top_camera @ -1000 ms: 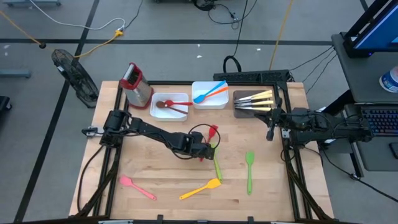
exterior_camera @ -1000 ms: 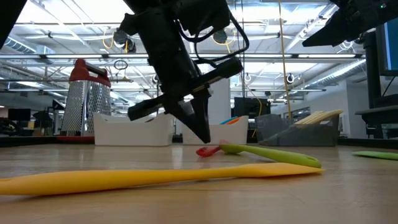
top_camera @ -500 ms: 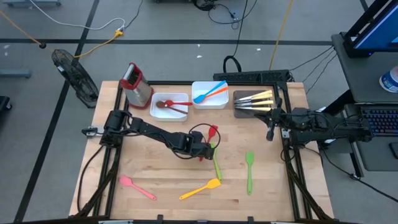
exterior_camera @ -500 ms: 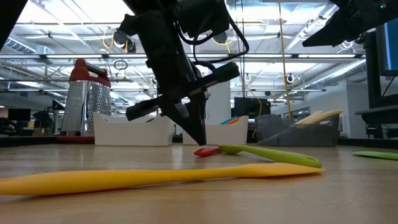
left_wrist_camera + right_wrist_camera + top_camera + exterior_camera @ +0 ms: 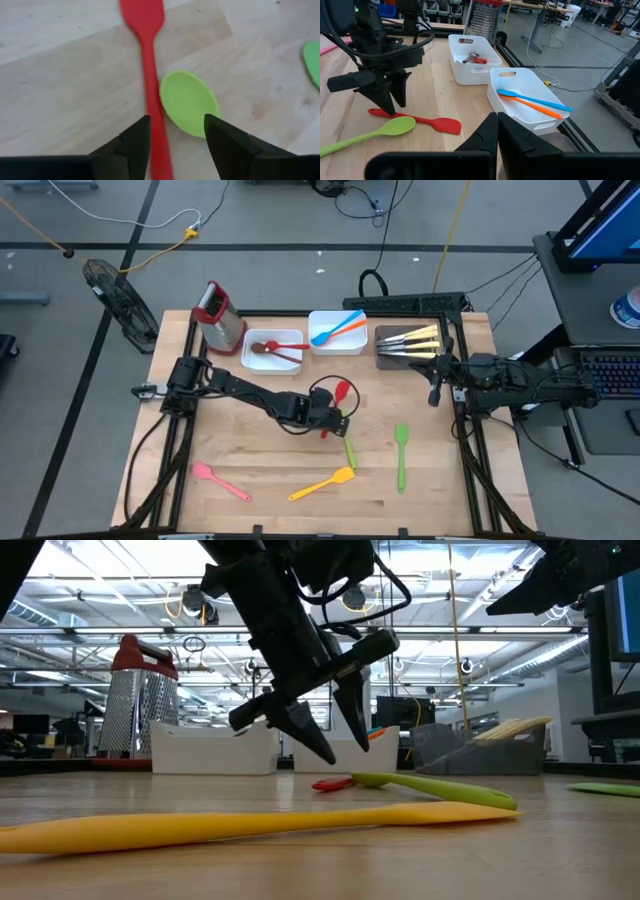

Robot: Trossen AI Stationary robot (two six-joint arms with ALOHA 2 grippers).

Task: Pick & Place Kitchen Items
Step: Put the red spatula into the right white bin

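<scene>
We see the left gripper hanging just above the bench near its middle, jaws parted and grasping nothing, straddling the handle of the red spatula. That spatula lies flat on the wood, its handle beside the bowl of the green spoon. The right gripper waits at the bench's right edge, jaws clenched and empty.

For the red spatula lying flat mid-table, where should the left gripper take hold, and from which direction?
Probably the thin handle of the red spatula, from straight above, fingers across it. The open left gripper already hangs there. The green spoon has its bowl right beside the handle, so one finger must slip between them.
</scene>
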